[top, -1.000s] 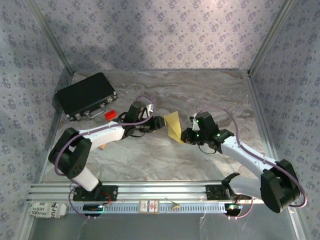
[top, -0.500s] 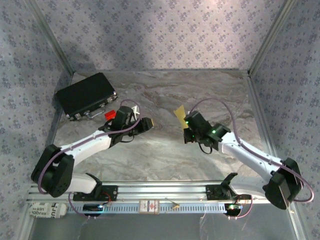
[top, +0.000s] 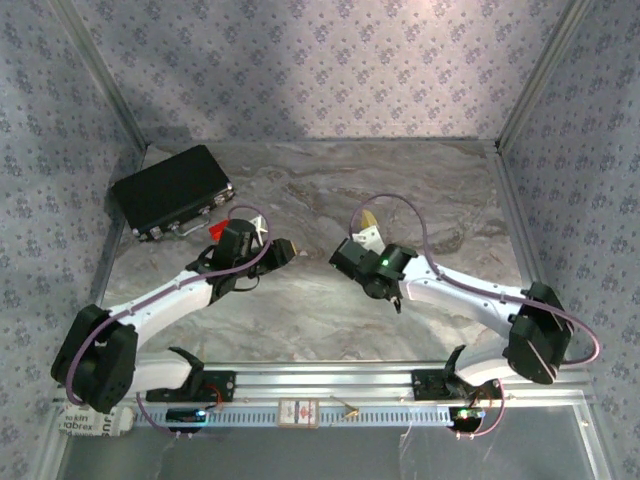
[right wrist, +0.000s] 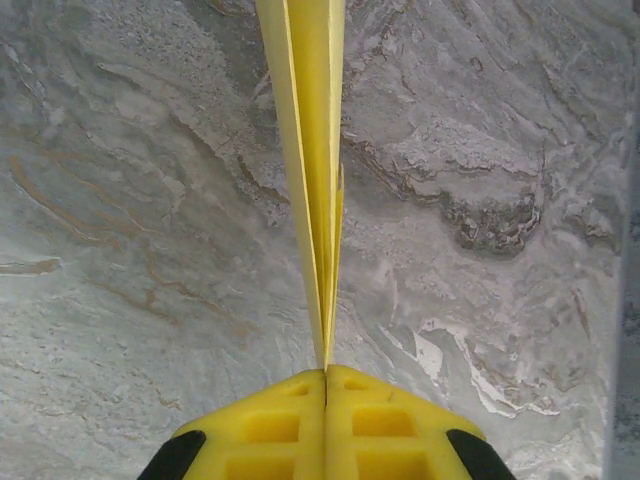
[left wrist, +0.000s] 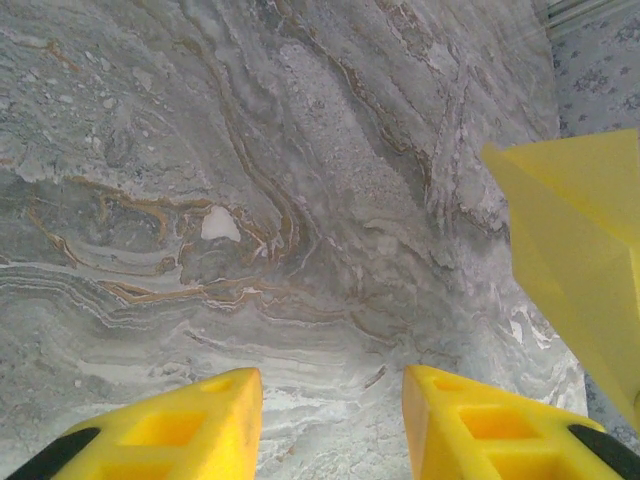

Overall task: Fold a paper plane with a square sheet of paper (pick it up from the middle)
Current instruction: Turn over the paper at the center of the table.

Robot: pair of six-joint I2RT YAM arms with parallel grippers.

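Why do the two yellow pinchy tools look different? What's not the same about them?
The left tool has its fingers apart, while the right tool is pinched shut. The left tool holds nothing, with just the marbled table beneath it. The right tool grips the folded yellow paper, which sticks straight out in front. Both have blocky yellow fingers.

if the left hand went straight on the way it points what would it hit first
The left hand would likely meet the grey marble tabletop first; the folded yellow paper sits right of that line, though depth is unclear.
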